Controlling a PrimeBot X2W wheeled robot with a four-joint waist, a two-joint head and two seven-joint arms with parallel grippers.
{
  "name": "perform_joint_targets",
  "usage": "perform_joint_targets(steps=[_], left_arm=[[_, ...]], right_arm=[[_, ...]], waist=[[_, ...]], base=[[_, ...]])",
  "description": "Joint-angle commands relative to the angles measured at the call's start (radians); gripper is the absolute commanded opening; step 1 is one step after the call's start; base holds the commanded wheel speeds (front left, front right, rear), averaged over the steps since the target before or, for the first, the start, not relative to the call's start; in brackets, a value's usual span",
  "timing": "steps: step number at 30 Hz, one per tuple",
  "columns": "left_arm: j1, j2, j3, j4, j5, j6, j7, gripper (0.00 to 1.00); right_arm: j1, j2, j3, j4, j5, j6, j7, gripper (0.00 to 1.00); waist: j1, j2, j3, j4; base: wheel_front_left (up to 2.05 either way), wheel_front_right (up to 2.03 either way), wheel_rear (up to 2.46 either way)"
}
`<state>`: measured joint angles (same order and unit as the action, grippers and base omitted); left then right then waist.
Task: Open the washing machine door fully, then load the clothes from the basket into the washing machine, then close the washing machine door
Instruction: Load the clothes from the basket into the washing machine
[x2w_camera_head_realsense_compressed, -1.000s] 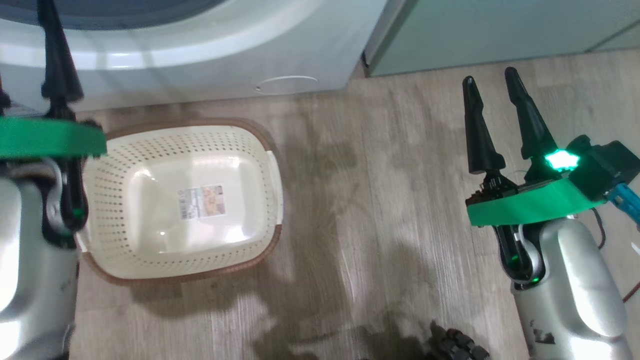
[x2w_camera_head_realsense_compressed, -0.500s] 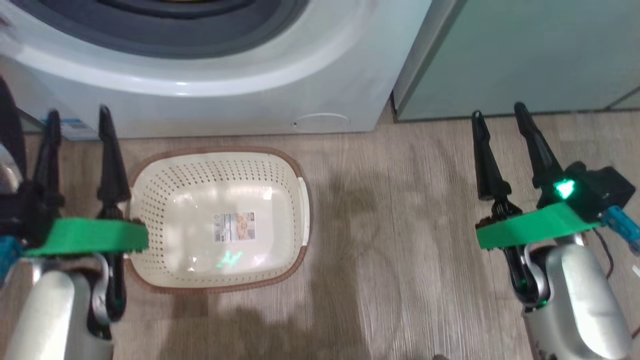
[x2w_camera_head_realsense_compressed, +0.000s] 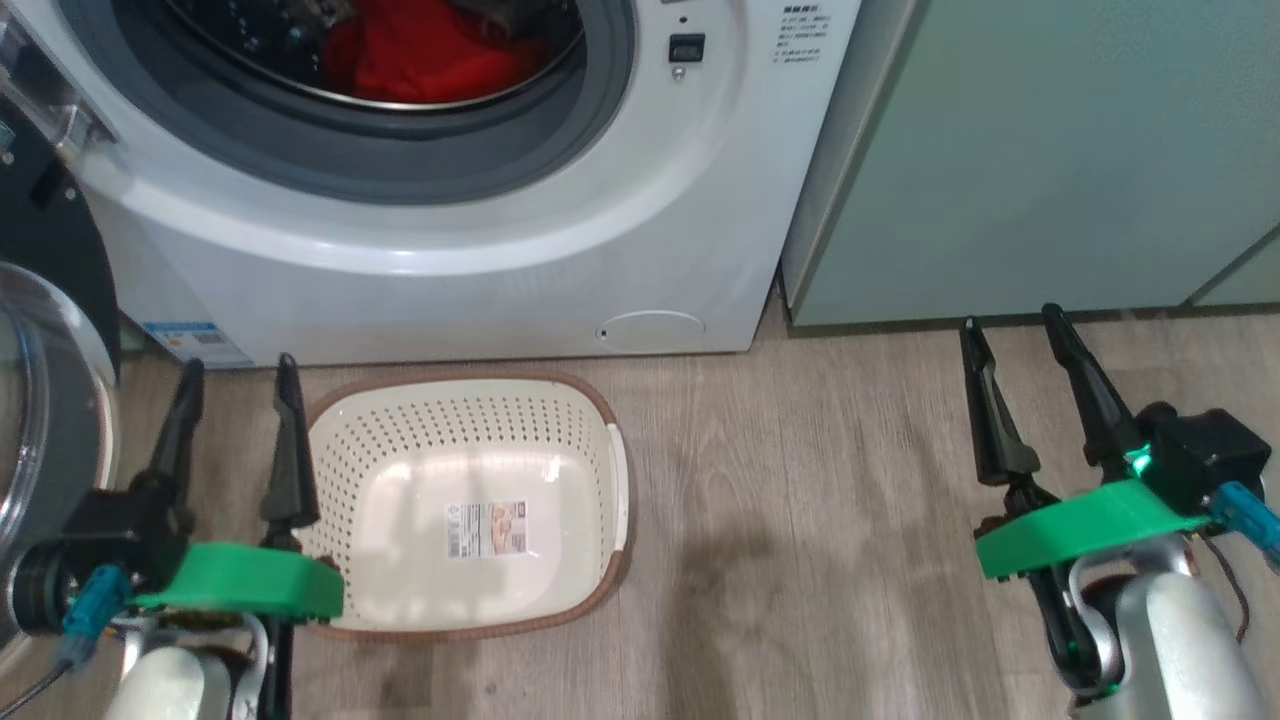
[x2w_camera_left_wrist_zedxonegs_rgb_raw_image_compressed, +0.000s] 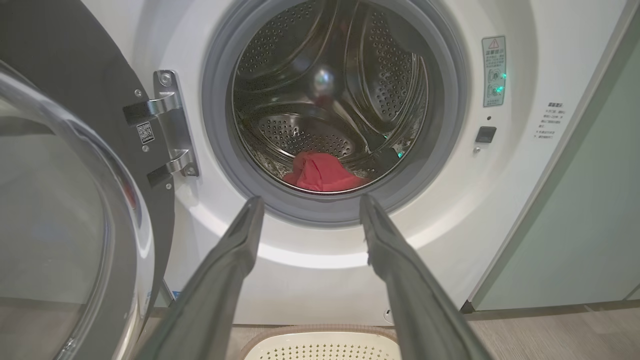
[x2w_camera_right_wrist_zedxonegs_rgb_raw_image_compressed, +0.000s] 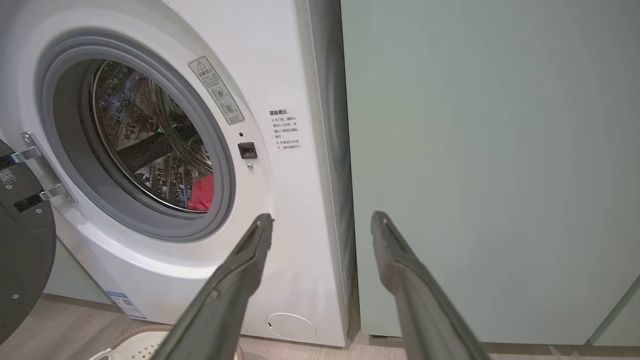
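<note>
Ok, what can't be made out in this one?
The clothes: head view, top edge cuts them off; left wrist view, the gasket hides their lower part.
The washing machine door: left edge crops it in the left wrist view, so its full swing is unclear.
The label sticker on the basket floor: head view, too small to read.
The warning sticker on the washing machine: left wrist view, too small to read.

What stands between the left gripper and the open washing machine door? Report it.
Nothing visible does. The left gripper hangs open beside the washing machine door; the basket sits on its other side, away from the door.
</note>
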<state>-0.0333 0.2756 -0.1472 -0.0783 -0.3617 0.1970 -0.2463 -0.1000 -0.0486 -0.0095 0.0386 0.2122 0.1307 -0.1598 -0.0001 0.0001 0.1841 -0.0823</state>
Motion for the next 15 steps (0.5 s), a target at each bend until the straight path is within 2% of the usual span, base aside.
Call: perform_joint_targets(steps=[1,15], left_arm=[[-0.011,0.018,0.031,-0.035,0.011,0.003,0.007,1.0],[0.043,0.027,0.013,-0.026,0.015,0.015,0.028,1.0]], right_arm=[[0.004,-0.002,0.016,-0.044,-0.006,0.0,0.009,1.0],[0.085,-0.002,-0.005,-0.095,-0.012,0.0,0.051,1.0]], waist=[[0.0001,-0.0001,-0.023,-0.004],[0.0001,-0.0001,-0.092,-0.013]], base=[[0.0,0.0,0.0],[0.0,0.0,0.0]])
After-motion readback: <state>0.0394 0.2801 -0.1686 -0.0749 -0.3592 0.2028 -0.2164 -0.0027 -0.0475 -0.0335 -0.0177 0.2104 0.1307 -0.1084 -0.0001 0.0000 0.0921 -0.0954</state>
